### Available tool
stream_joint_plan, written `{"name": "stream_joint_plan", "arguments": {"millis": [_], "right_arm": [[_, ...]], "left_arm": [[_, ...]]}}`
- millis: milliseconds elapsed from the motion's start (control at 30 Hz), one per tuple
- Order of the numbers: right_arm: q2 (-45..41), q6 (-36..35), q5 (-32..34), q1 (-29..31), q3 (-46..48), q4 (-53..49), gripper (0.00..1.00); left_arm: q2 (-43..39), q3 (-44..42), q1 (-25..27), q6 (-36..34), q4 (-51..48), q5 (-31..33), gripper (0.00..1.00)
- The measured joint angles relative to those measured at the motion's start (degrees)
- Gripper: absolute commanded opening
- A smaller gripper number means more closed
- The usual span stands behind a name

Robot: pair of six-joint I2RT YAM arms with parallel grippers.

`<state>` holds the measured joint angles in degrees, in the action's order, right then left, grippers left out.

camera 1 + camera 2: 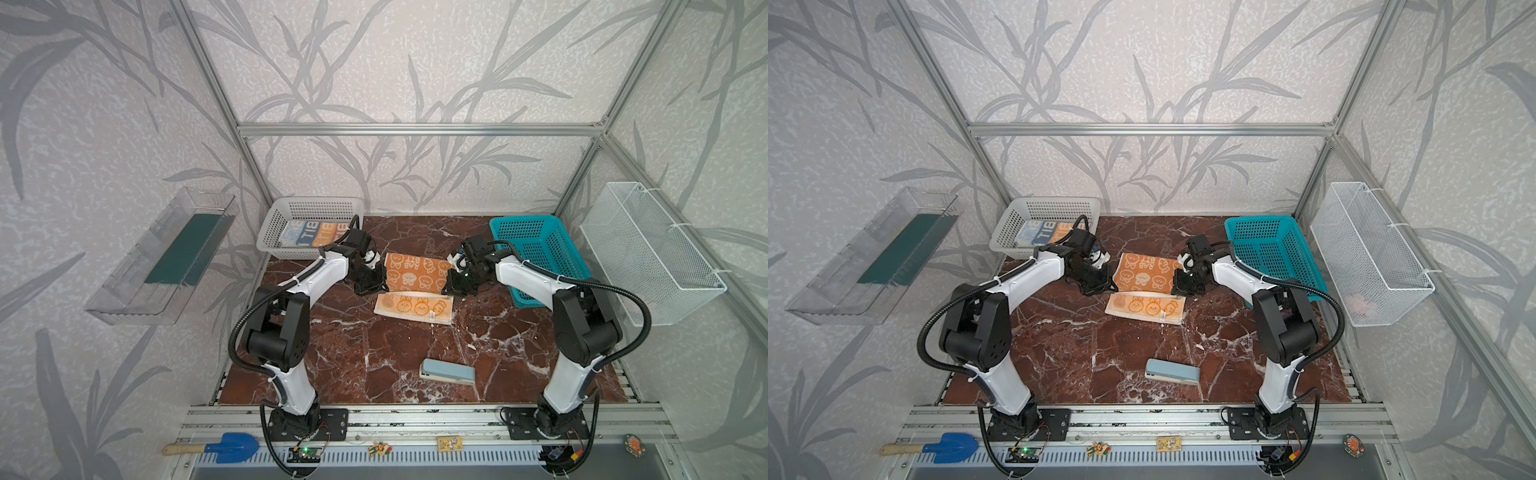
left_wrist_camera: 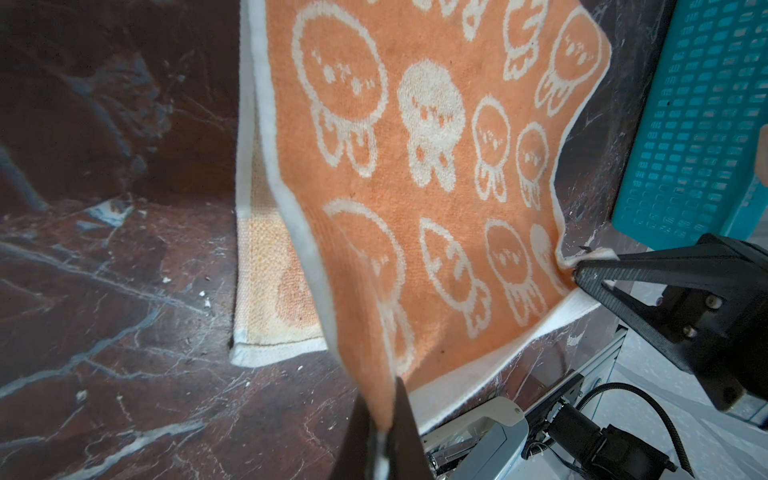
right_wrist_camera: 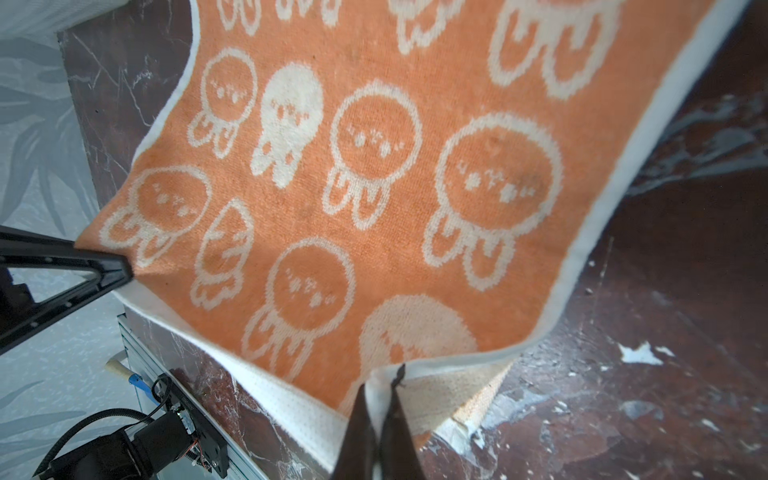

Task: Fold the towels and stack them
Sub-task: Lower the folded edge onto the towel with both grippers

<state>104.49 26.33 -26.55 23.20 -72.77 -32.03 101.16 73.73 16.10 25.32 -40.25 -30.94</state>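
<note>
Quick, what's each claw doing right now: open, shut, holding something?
Left gripper: closed, pinching one corner of the orange towel.
Right gripper: closed, pinching another corner of the orange towel.

You're looking at an orange towel (image 2: 415, 145) of looped terry cloth, matt and nubbly, edged with a smoother white hem. Your left tool (image 2: 384, 419) and right tool (image 3: 379, 399) are matt black plastic. The tabletop (image 1: 374, 357) is glossy red-brown marble-look stone with white veins. The teal basket (image 1: 536, 249) and white basket (image 1: 316, 206) are perforated plastic, and the pale blue block (image 1: 448, 371) looks smooth.
</note>
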Motion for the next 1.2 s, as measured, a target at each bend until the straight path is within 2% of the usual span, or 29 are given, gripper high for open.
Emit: {"name": "stream_joint_plan", "arguments": {"millis": [500,633,900,1000,1100,1200], "right_arm": [[0.09,0.72,-0.83,1.31,6.69,2.60,0.00],[1.99,1.09,-0.44,1.51,7.39,3.41,0.07],[3.21,1.18,2.84,1.20,7.37,1.75,0.19],[3.17,1.14,3.30,1.07,7.19,1.22,0.21],[3.08,1.16,3.82,1.16,6.99,0.79,0.23],[2.62,1.22,5.11,1.16,6.99,0.13,0.25]], "left_arm": [[-0.50,-9.53,0.81,1.09,5.40,-2.54,0.00],[0.48,-10.25,1.29,1.29,6.73,-2.54,0.00],[1.42,-11.02,2.12,1.14,6.29,-0.59,0.13],[1.42,-11.02,2.16,0.79,5.64,0.24,0.21],[1.36,-11.02,2.25,0.28,4.81,0.37,0.33],[0.66,-11.15,2.38,-0.20,4.31,-0.70,0.36]]}}
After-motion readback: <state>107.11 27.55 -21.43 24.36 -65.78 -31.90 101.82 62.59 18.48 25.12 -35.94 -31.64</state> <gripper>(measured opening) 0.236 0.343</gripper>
